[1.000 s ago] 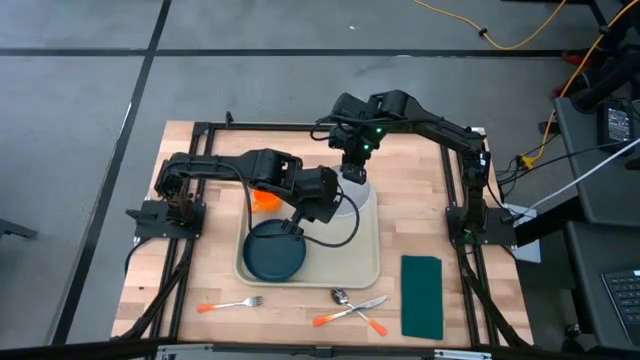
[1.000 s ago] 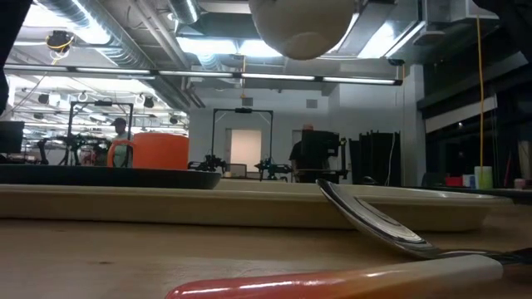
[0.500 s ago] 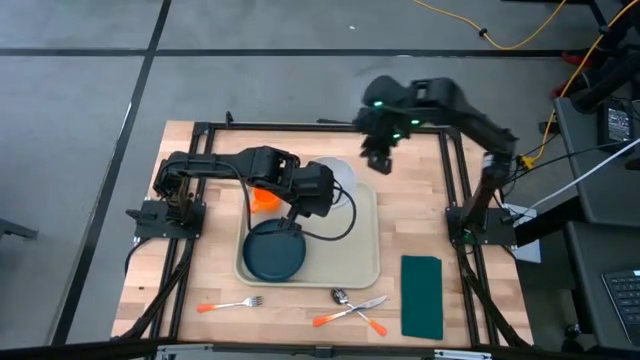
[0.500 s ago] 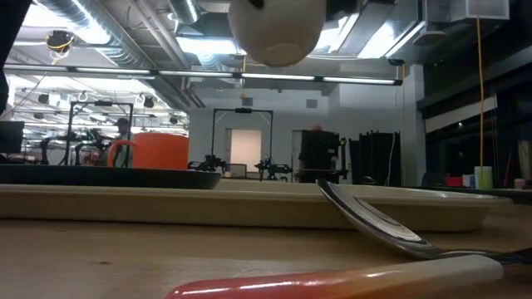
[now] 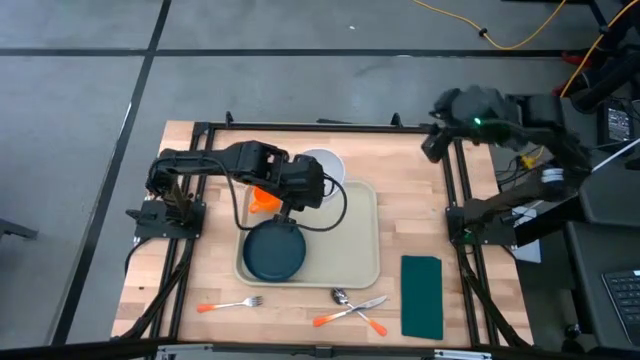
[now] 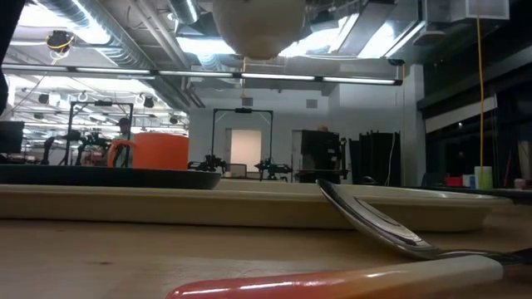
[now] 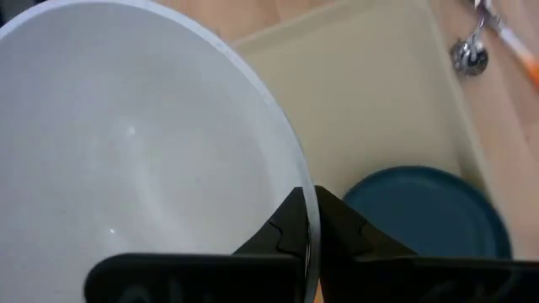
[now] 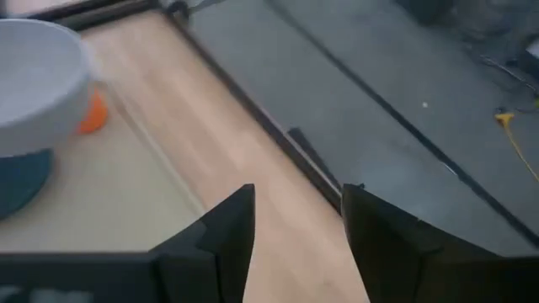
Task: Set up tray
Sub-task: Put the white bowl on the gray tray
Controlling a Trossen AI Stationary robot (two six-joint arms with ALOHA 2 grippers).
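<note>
Desk (image 5: 215, 275): pale wood planks, matt, visible grain. Tray (image 5: 362, 240): smooth beige plastic, low sheen. Bowl (image 7: 126, 151): white, smooth, glossy, looks like glazed ceramic or hard plastic. Plate (image 5: 274, 252): dark teal, smooth, satin. Spoon (image 6: 374, 223): polished metal bowl, mirror-like, with a glossy orange plastic handle. Napkin (image 5: 421, 296): dark green, matt, cloth-like. Mug (image 6: 154, 151): orange, smooth, slight gloss.

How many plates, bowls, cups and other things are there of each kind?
Tray: 1
Plate: 1
Bowl: 1
Orange cup: 1
Napkin: 1
Fork: 1
Spoon: 1
Knife: 1
Total: 8
</note>
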